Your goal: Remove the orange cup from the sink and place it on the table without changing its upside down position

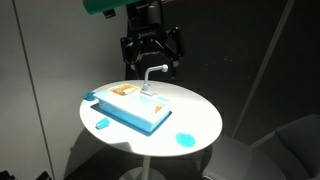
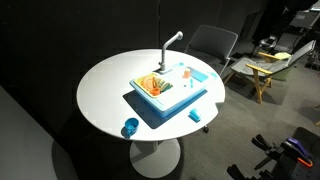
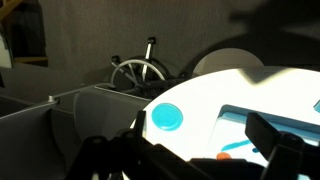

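The light blue sink [image 1: 135,108] [image 2: 172,96] with its white curved faucet [image 1: 152,72] [image 2: 172,42] lies in the middle of the round white table [image 1: 195,110] [image 2: 105,85]. In the wrist view a tiny orange cup [image 3: 223,156] shows at the bottom edge beside the sink's [image 3: 275,118] blue rim, partly hidden by the gripper body. My gripper [image 1: 151,58] [image 3: 200,128] hangs open high above the sink's far side, with nothing between its fingers [image 3: 260,131]. In the exterior views I can pick the cup out from the orange-tan patch [image 1: 125,90] [image 2: 150,84] in the basin.
A small round blue dish [image 1: 185,139] [image 2: 130,127] [image 3: 166,117] lies near the table's edge. Small blue pieces [image 1: 102,123] [image 2: 196,116] lie beside the sink. A grey chair [image 2: 215,45] stands behind the table, and clutter [image 2: 265,65] sits further off.
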